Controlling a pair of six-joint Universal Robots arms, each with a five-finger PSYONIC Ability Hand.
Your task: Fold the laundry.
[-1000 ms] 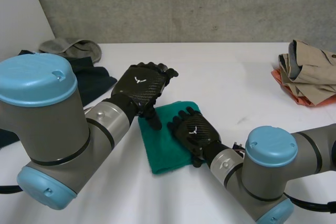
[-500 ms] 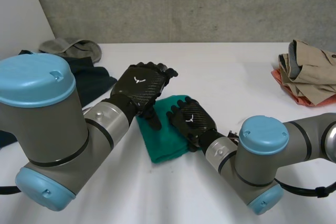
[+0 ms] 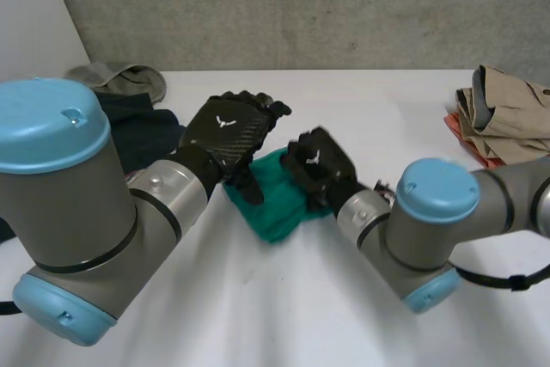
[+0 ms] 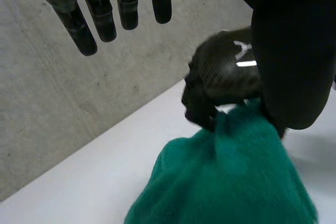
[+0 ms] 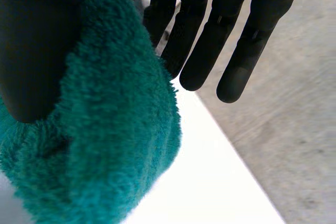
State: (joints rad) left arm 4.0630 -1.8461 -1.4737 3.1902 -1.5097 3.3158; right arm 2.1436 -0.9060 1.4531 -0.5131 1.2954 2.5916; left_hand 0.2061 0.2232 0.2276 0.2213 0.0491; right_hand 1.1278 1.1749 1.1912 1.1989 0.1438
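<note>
Grey concrete wall [image 3: 301,6] is running behind a white table [image 3: 258,298], and a green towel [image 3: 277,211] is lying bunched near the table's middle, between the two hands.

The left hand [image 3: 228,131] is hovering at the towel's left side. Its fingers [image 4: 100,14] are held straight and slightly spread, clear of the cloth and pointing past the towel toward the wall. Its thumb [image 4: 294,51] is reaching down above the towel's left part, not touching it.

The right hand [image 3: 316,163] is sitting on the towel's right side. In its wrist view the cloth is rising between the thumb [image 5: 31,40] and the straight fingers [image 5: 210,40], so this hand is pinching a fold of the towel. The towel's near part is lying on the table, free of both hands.

Well to the left of the towel, a dark blue garment [image 3: 142,131] is lying loose. A grey-green garment [image 3: 125,79] is sitting beyond it, closer to the wall. Well to the right of the towel, a folded beige garment [image 3: 507,109] is resting on an orange garment [image 3: 481,152].

The left arm [image 3: 77,212] is reaching in from the towel's near left, and the right arm [image 3: 430,221] from its near right.
</note>
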